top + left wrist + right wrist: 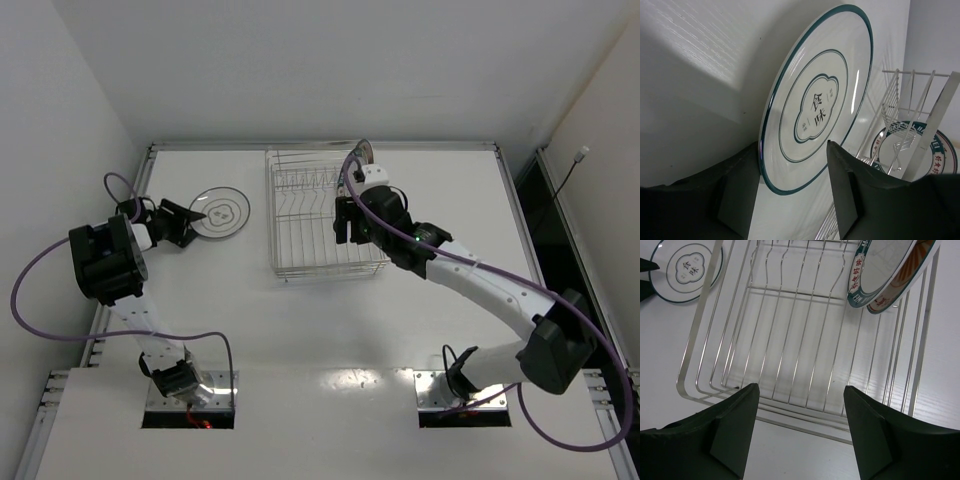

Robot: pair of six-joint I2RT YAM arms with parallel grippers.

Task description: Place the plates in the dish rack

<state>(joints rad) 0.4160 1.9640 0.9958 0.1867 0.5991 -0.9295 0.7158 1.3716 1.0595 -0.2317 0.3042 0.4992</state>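
Note:
The white plate with grey markings (220, 213) lies flat on the table left of the dish rack (325, 215). My left gripper (193, 225) is open at its left rim. In the left wrist view its fingers (842, 192) stand on either side of the plate's (815, 105) near edge without closing on it. My right gripper (345, 225) is open and empty above the rack's right side. The blue-lettered plate (875, 275) and the orange plate (907, 277) stand upright at the rack's (805, 340) far end.
White walls close in the table on the left, back and right. A raised metal edge (320, 146) runs along the table's far side. Purple cables (40, 270) loop off both arms.

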